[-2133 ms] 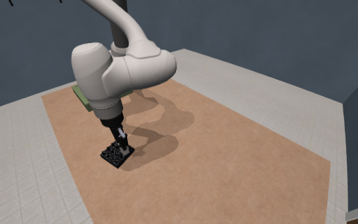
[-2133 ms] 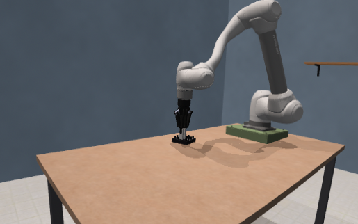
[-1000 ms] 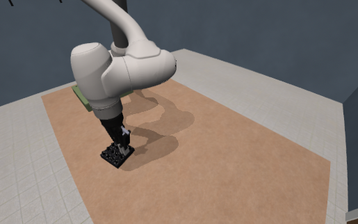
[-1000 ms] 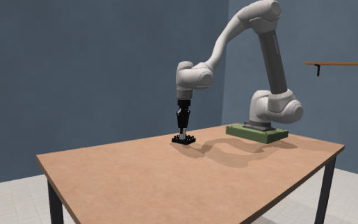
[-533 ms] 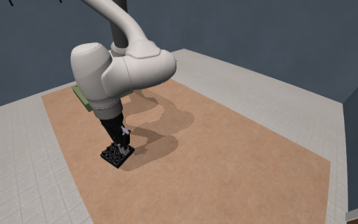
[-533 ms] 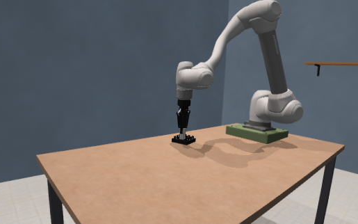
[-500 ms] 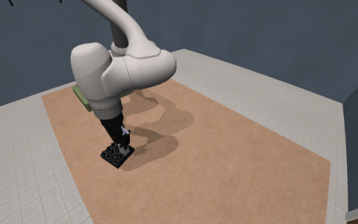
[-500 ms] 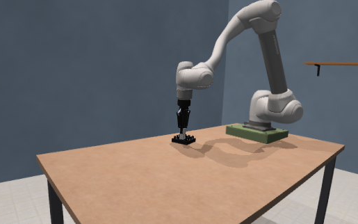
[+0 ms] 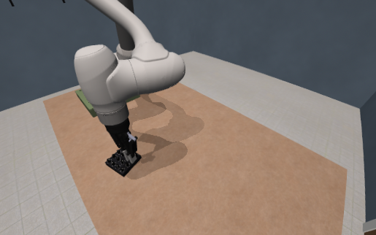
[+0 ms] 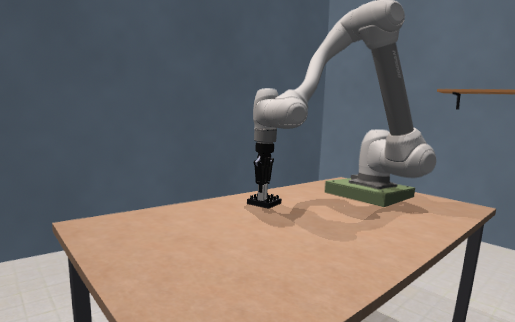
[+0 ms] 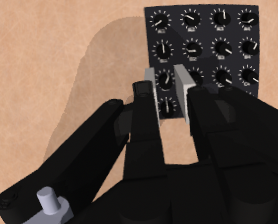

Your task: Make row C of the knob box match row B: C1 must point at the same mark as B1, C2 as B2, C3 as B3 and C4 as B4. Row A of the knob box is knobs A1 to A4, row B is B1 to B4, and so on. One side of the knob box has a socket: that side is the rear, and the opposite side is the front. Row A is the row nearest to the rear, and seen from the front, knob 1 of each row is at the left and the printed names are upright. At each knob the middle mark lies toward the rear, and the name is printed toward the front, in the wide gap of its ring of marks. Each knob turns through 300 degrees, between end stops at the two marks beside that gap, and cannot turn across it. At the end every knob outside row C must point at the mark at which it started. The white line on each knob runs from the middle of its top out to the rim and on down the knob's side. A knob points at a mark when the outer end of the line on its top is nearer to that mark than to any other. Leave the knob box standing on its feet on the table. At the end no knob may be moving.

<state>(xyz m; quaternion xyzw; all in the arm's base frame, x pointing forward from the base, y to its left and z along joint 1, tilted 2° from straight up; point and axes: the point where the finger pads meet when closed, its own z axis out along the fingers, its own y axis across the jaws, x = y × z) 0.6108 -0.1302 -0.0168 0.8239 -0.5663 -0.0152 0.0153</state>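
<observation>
Here the gripper hangs over the knob box, its two pale finger pads parted a little around one knob at the box's 7 o'clock corner in the wrist view, pinching nothing. The box stands on the table, at 9 o'clock from the green base.

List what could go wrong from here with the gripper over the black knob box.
1. The black two-finger gripper straddles a small black knob on the black knob box with its grey pads slightly apart, not clamped. Twisting now would likely slip and leave the knob unturned.
2. The right pad sits close to the neighbouring knob and might nudge it off its mark.
</observation>
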